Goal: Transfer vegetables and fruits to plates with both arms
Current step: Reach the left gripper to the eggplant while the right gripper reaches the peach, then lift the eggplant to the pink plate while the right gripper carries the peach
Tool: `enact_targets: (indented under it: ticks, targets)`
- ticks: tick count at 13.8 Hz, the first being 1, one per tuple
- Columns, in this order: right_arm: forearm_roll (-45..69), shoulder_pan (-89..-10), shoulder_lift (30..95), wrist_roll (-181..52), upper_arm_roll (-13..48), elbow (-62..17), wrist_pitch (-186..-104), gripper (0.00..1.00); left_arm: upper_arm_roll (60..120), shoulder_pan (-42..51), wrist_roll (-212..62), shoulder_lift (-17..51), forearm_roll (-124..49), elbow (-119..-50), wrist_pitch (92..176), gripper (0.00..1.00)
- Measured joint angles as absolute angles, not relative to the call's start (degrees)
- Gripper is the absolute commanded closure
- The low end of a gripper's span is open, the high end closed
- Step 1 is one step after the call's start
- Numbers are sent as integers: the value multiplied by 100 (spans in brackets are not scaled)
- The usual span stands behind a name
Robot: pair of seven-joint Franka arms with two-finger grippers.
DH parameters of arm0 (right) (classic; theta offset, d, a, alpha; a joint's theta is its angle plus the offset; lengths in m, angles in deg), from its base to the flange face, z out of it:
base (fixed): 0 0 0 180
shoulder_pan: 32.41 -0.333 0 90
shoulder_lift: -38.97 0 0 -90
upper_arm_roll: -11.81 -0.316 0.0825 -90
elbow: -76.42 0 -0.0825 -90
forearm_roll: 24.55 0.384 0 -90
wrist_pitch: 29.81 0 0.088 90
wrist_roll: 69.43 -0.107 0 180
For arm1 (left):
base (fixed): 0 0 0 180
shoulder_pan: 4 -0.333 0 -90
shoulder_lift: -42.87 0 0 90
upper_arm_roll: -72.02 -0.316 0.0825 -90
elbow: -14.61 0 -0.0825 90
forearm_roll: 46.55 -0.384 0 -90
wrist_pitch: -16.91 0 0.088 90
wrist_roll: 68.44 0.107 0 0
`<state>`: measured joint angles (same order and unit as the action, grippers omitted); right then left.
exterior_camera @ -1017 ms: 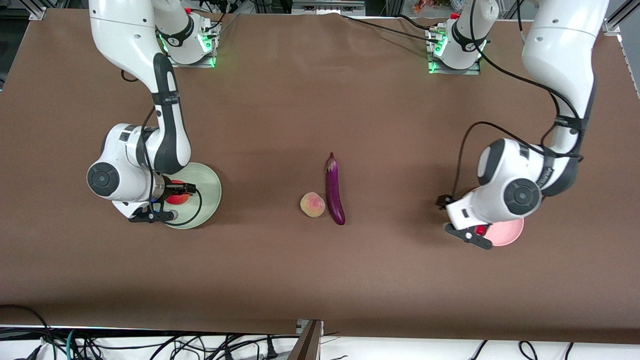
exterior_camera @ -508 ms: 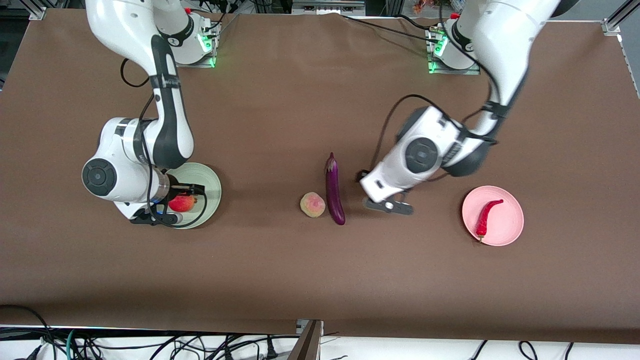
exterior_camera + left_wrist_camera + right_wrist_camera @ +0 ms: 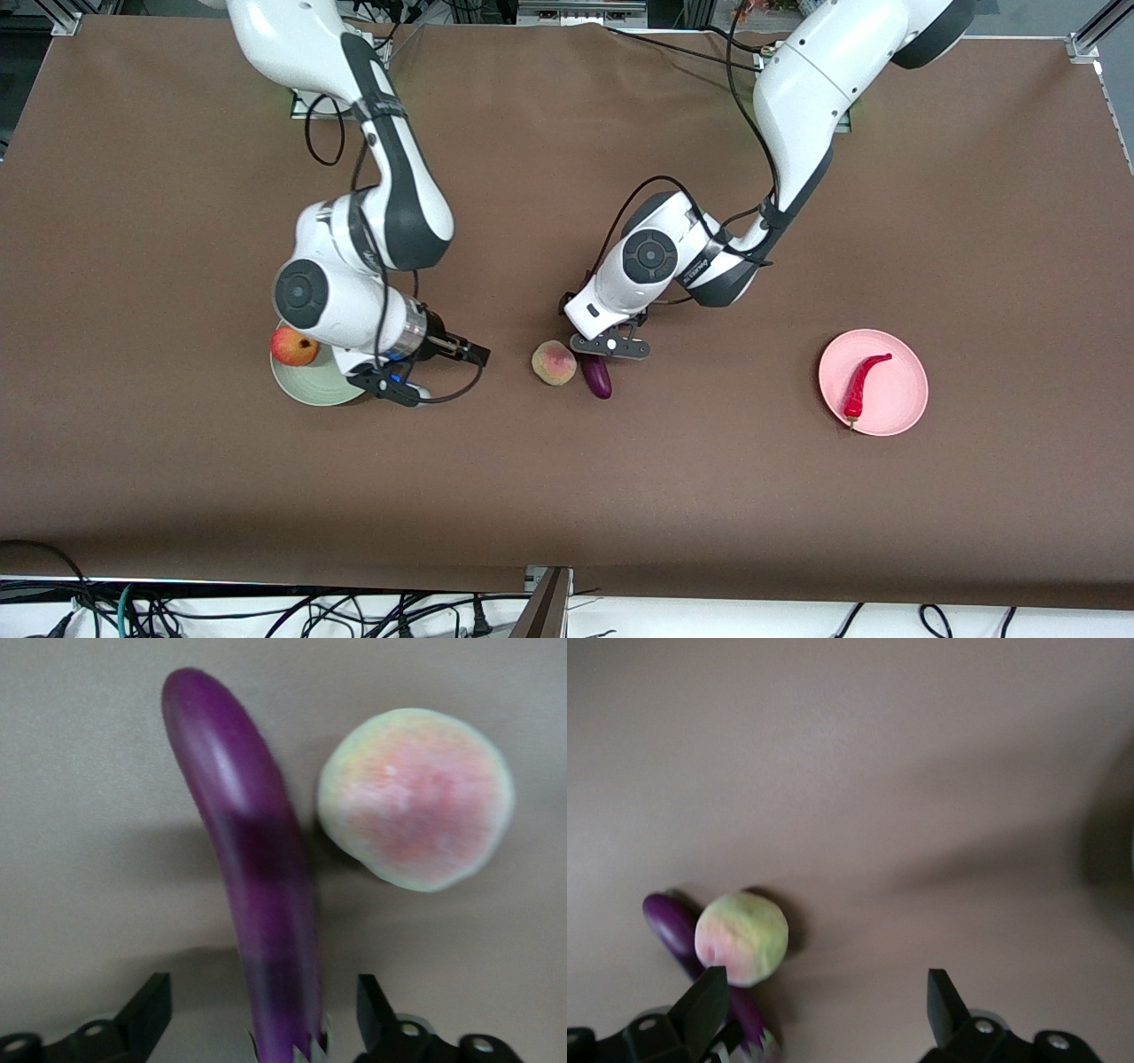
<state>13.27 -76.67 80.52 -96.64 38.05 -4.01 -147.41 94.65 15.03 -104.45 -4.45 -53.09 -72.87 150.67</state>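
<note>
Purple eggplant (image 3: 257, 895) lies between the spread left claw (image 3: 261, 1028); right claw (image 3: 824, 1014) spread over bare table (image 3: 709, 496).

**Robotics lab bench**

You're looking at a lab setup: two white Franka arms (image 3: 381, 204) (image 3: 780, 133) bolted along the top of the frame, brown cloth-covered table (image 3: 567, 496), aluminium framing (image 3: 1094, 31) at the top corners, loose cables (image 3: 266, 611) bundled along the bottom edge.
</note>
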Motion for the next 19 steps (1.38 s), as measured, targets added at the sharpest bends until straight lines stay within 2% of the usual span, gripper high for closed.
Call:
enact_targets:
  ticks: [1,2,4,8,12,13,14,16,17,19]
  targets:
    - [1371,-7656,8157,-9732,3776,-373,-14890,1,9416,1529,-10445,-490,-5309,-7280,15116,82]
    - [1435,-7633,8236,-9870,3701,-361,-15100,1,9367,1572,-10449,-521,-5308,-7277,15172,93]
    - [1538,-7581,8372,-10285,3345,-328,-15743,1,9313,1652,-10522,-531,-5309,-7261,15196,97]
    - [1544,-7642,8771,-11187,2563,-275,-16811,1,9168,1652,-10534,-511,-5309,-7155,15133,97]
    - [1544,-7644,9114,-11393,2294,-252,-17344,1,8791,1586,-10438,-90,-5585,-6695,13892,96]
    - [1544,-7648,9221,-11393,2225,-251,-17533,4,8722,1481,-10217,98,-5652,-6563,13464,96]
    - [1543,-7663,9329,-11384,2168,-249,-17720,20,8685,1320,-9890,263,-5674,-6484,13159,96]
    - [1540,-7705,9402,-11373,2152,-238,-17863,73,8654,862,-9039,502,-5682,-6441,12763,95]
    - [1534,-7698,9357,-11371,2189,-210,-17708,84,8645,620,-8579,559,-5683,-6442,12664,95]
    - [1533,-7604,9168,-11208,2428,-48,-16844,84,8630,175,-7716,573,-5683,-6444,12587,95]
